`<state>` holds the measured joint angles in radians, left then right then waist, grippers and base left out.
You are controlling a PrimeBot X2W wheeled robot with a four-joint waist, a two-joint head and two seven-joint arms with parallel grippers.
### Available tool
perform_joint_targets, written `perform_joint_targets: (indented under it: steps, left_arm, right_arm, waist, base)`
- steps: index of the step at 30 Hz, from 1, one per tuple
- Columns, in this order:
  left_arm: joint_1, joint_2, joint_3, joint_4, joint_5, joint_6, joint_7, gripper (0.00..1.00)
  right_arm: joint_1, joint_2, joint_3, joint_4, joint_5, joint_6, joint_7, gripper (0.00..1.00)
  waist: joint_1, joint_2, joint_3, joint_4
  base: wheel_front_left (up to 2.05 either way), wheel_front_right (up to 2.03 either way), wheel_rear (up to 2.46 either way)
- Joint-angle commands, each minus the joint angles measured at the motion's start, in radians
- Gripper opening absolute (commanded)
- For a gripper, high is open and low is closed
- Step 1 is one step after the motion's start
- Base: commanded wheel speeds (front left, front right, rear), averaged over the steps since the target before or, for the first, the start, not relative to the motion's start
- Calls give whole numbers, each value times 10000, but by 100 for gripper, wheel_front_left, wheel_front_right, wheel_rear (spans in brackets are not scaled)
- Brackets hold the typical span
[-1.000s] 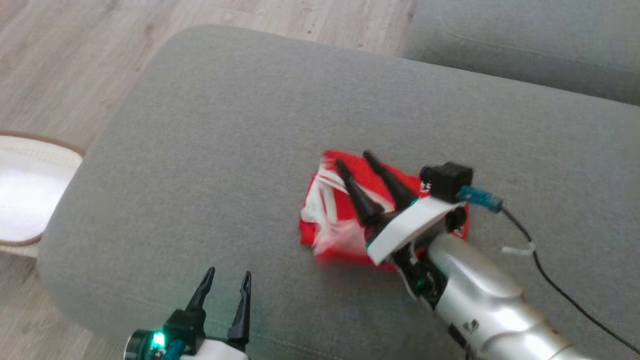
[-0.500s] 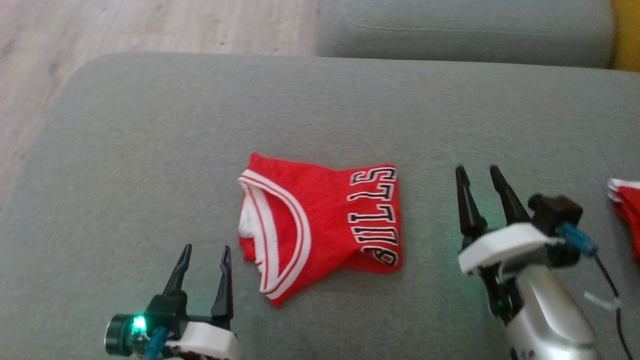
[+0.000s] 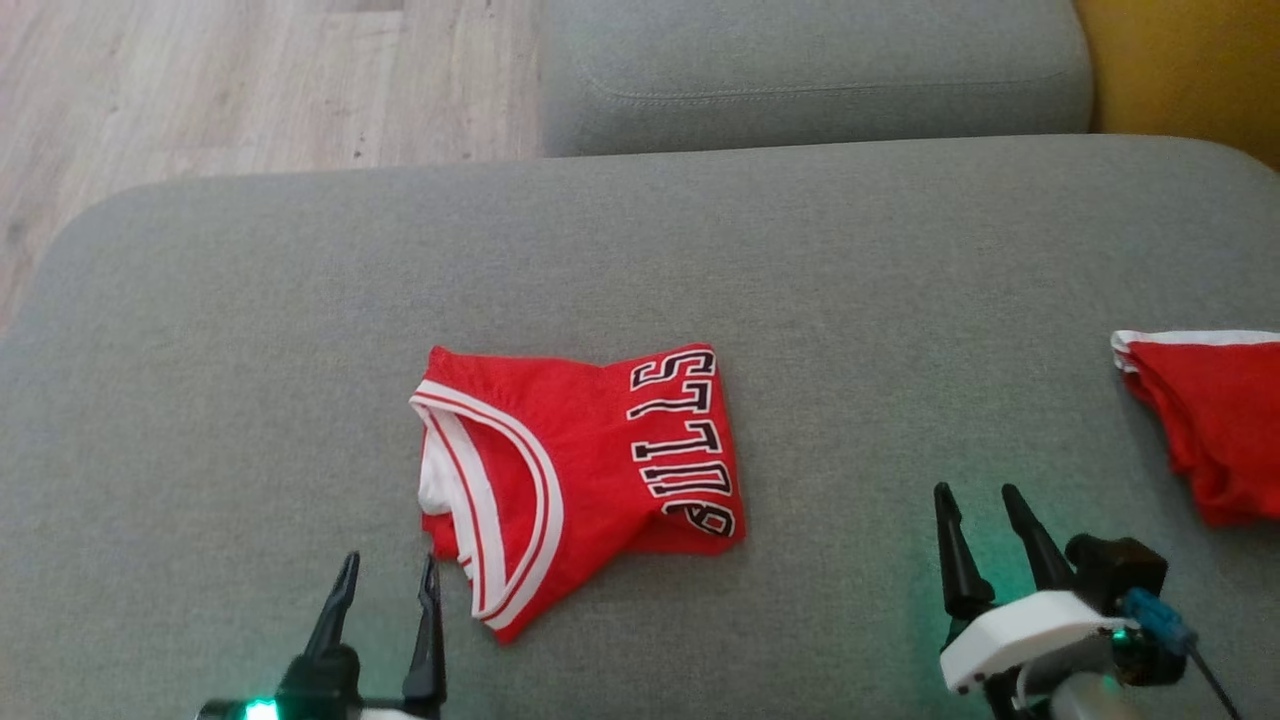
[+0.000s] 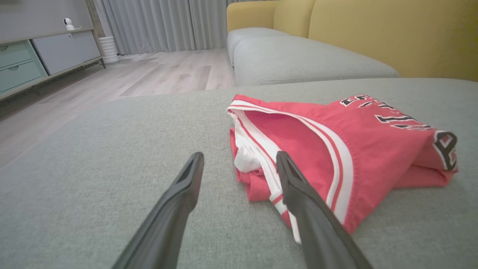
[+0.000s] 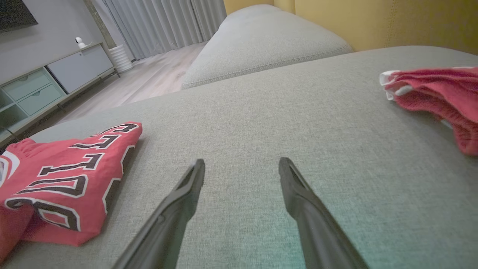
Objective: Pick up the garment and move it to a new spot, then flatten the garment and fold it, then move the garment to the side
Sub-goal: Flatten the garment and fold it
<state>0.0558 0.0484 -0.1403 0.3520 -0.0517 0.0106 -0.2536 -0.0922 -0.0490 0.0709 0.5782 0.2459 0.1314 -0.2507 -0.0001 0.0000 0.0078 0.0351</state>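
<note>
We read the bright red jersey (image 3: 580, 470), with its black-and-white lettering and white striped armhole trim, as not yet folded. It lies as an uneven bundle on the broad grey fabric sofa cushion (image 3: 800, 230), just ahead and to the right of our left tool (image 3: 390, 558) and well off to the left of our right tool (image 3: 975, 490). Both tools stand wide open with nothing between their fingers. So the step in hand, as we judge it, is opening out and flattening the jersey before folding it. A second red cloth bundle (image 3: 1205, 420), white along one edge, lies beyond the right tool on its right. The main care is separating the layers. The corner facing the left tool is the loose one, where the trim and a scrap of white inner cloth show free edges, and pinching only the top layer there would peel the bundle open. We would slide one finger under the top layer there and close on that layer alone. The right tool should then come across to its left and take the lettered end the same way. In the left wrist view one finger crosses the jersey's near edge, and we cannot tell whether it touches. We should lift only slightly, keep both tools level and draw them apart so the jersey opens out without stretching, and lay it flat apart from the second bundle. We should open only once the cloth rests fully on the cushion.
</note>
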Motion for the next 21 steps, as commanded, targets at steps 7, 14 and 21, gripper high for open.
perform_joint_targets:
  steps: [7,14,21]
  left_arm:
    - [-161,18,294,-371,72,1,-82,100]
    - [-432,18,-36,-273,-16,-152,-82,100]
    - [-480,18,-275,-93,-103,-243,-82,100]
  right_arm:
    - [-367,-12,589,-590,-94,-7,-110,100]
    - [-888,-12,3800,-1135,-576,-7,-110,100]
    - [-1776,-12,6465,-569,-416,-7,-110,100]
  waist:
    - [1,0,20,47]
    - [1,0,287,707]
    - [1,0,434,1503]
  base:
    - [0,0,0]
    - [0,0,0]
    - [0,0,0]
